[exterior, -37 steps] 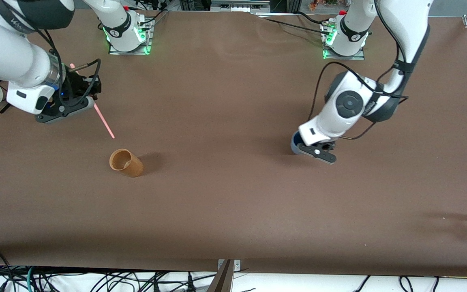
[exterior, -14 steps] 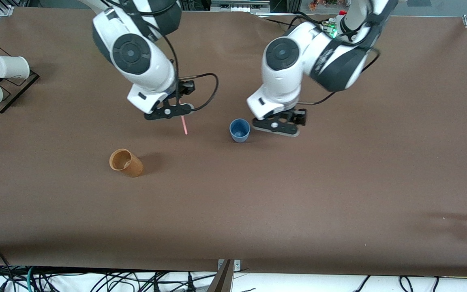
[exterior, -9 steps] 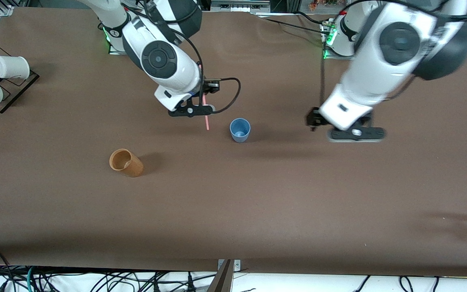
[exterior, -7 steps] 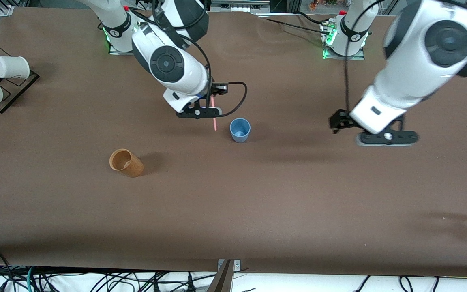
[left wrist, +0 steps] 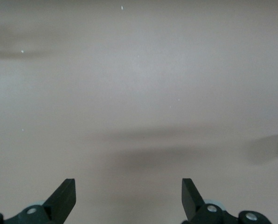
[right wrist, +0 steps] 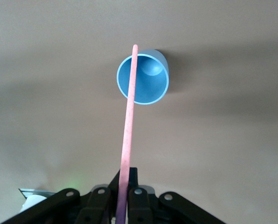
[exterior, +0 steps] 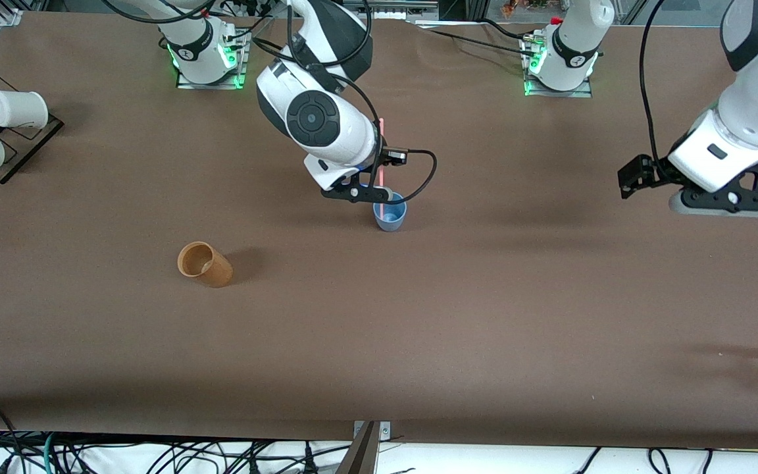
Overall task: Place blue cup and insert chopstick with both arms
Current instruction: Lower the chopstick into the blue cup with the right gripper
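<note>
Blue cup [exterior: 389,216] stands upright on the brown table [exterior: 418,316], about midway between the two arms' ends, well apart from the tan wooden cup [exterior: 204,264] that sits nearer the front camera toward the right arm's end. Right gripper [exterior: 367,195] hangs just over the blue cup, its fingers clamped on the pink chopstick [exterior: 382,168], which points down steeply with its lower tip at the cup's mouth; from the right wrist the tip lines up with the rim [right wrist: 134,46]. Left gripper [exterior: 724,201] hovers empty over bare table at the left arm's end, jaws spread wide. A rack with white cups [exterior: 7,128] sits at the right arm's end.
</note>
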You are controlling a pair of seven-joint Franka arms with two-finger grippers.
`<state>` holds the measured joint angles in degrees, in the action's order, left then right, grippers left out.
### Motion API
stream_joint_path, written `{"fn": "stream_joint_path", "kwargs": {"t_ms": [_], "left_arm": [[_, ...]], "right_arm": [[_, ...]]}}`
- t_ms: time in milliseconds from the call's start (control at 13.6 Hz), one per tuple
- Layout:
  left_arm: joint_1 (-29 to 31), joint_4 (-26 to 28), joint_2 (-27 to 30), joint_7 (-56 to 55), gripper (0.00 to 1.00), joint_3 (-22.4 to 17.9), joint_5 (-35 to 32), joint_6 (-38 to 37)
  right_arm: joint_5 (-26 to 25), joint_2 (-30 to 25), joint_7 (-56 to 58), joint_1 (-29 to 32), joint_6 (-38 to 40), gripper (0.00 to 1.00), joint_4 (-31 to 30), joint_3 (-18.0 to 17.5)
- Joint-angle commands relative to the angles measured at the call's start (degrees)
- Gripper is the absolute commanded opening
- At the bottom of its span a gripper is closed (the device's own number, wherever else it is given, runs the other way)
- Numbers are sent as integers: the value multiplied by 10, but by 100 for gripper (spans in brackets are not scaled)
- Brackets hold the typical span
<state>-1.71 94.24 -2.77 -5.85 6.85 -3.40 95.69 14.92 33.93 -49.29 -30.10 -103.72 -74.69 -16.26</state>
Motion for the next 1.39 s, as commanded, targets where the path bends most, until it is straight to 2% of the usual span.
{"fn": "stream_joint_path", "kwargs": {"t_ms": [0,440,1321], "left_arm": [[4,56,47,14,100,-2,25,-4],[18,39,43,15,100,-3,64,-9],[17,37,40,15,100,3,58,-12]], "right_arm": [[7,21,-15,-2,-15,0,23,-9],[9,29,-19,-7,-38,0,3,-9],[21,23,-42,-7,-69,0,-59,-9]]}}
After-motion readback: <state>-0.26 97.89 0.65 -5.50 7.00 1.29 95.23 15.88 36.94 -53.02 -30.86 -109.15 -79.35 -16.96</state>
